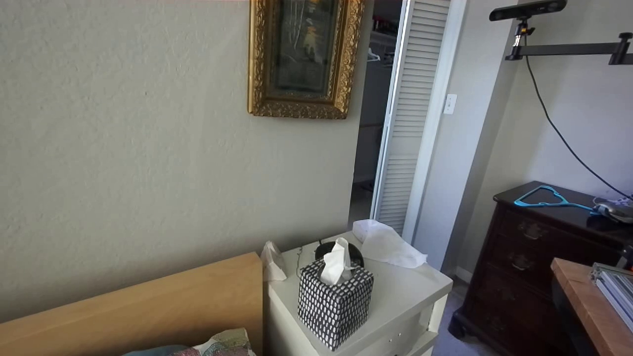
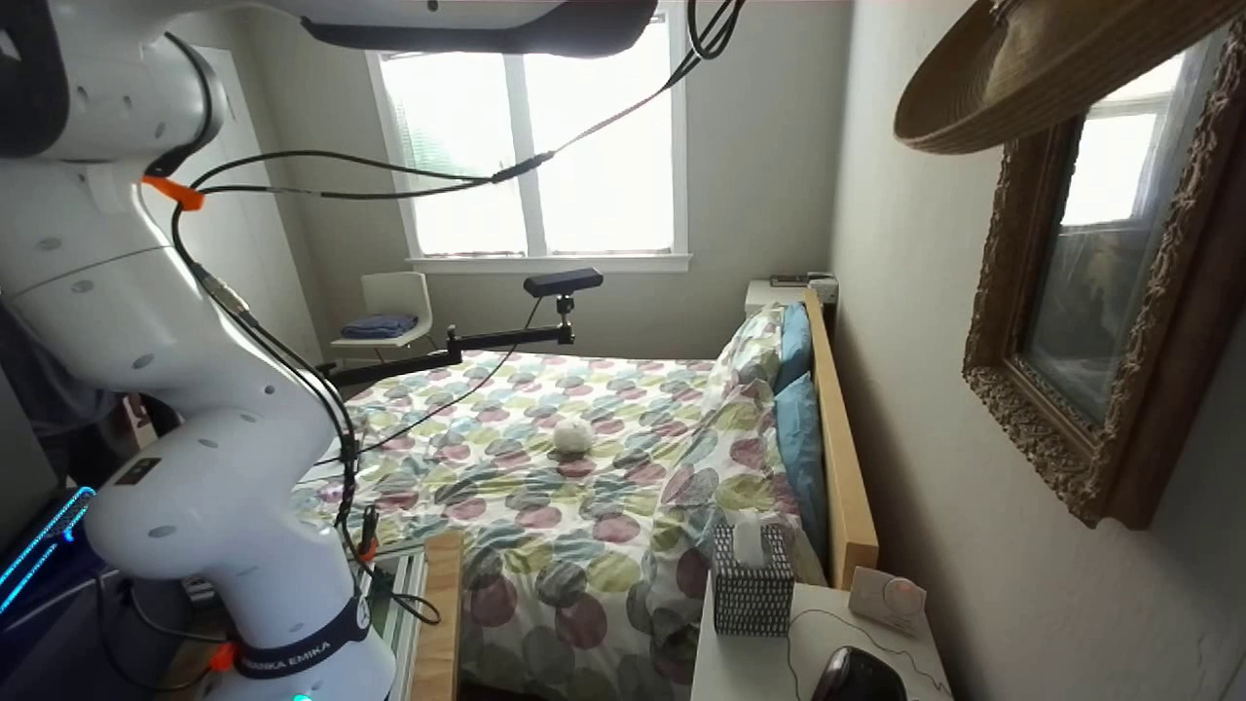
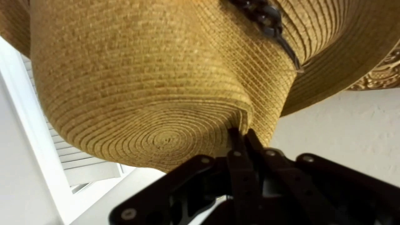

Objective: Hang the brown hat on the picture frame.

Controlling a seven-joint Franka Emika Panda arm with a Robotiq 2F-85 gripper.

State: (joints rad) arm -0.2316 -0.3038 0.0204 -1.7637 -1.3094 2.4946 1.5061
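Tan woven hat (image 3: 140, 72) sits directly ahead of the fingers (image 3: 238, 164), which are closed to a narrow gap on a crown crease, presumably to leave the brim free for hooking over the frame (image 3: 384, 75) beyond; contact unconfirmed.

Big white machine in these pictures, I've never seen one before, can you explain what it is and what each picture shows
That's a robot arm. Two pictures were taken from outside it, the close-up from its wrist. There, its black gripper, a mechanical hand, pinches the brown hat by its crown. In an exterior view, the hat shows partly in front of the picture frame; I can't tell whether they touch. The white nightstand, in both exterior views, holds a tissue box, a loose white cloth or paper and a dark rounded object, among other things.
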